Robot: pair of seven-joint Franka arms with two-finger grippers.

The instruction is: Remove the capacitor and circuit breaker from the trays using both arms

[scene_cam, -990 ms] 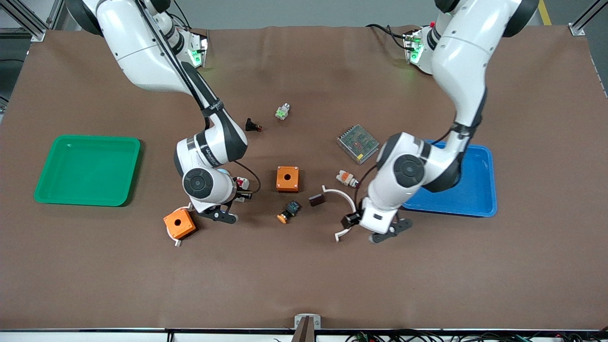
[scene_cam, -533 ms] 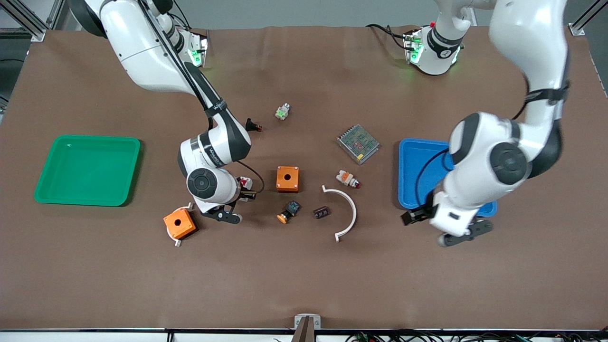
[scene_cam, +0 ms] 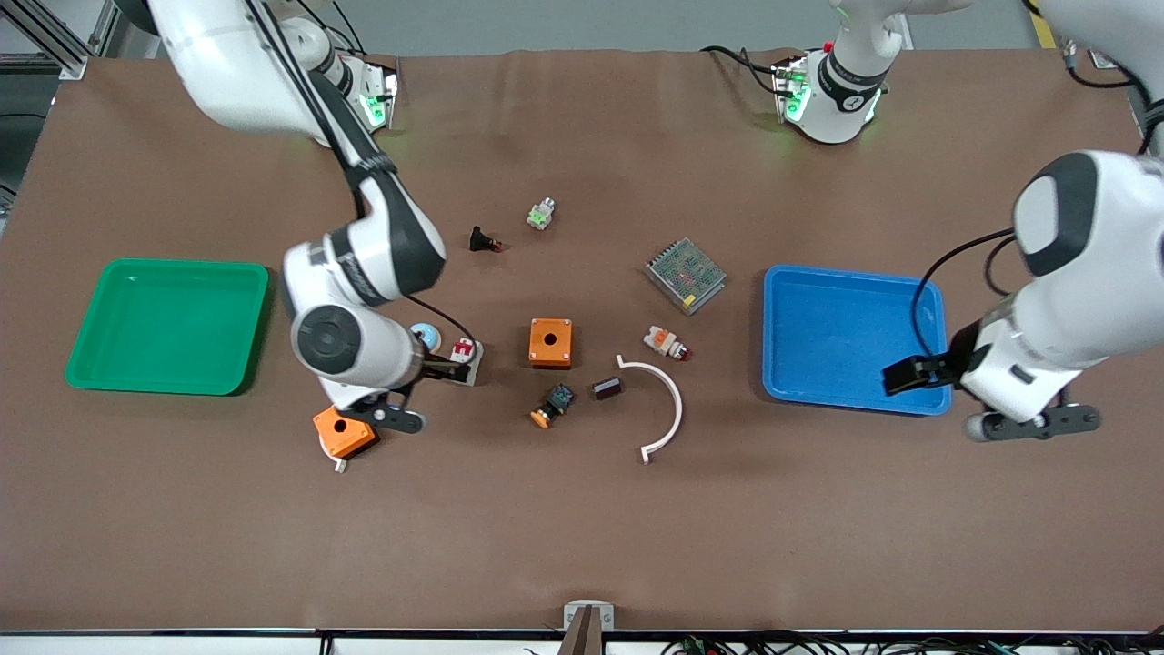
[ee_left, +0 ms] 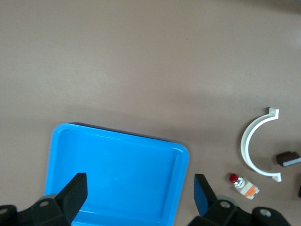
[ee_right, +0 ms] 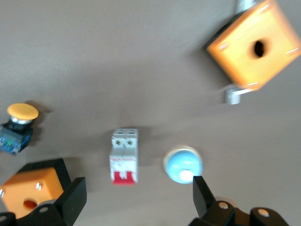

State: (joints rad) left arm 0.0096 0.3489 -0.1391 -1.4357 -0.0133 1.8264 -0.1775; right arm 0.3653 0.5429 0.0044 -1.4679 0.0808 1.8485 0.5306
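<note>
Brown table cloth carries both parts already: the circuit breaker [ee_right: 124,156] lies free under the open, empty right gripper [ee_right: 136,197], and the capacitor [scene_cam: 607,387] lies well apart from the open, empty left gripper [ee_left: 138,197], which hangs over the blue tray [ee_left: 117,174]. Both trays look empty, including the green tray [scene_cam: 168,325], so the task seems done.

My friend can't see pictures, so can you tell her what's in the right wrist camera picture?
A small white circuit breaker with a red end lies alone on the brown table, just past the right claw, whose fingers are open. A round blue button sits beside it, with two orange boxes and a yellow-capped button around.
</note>
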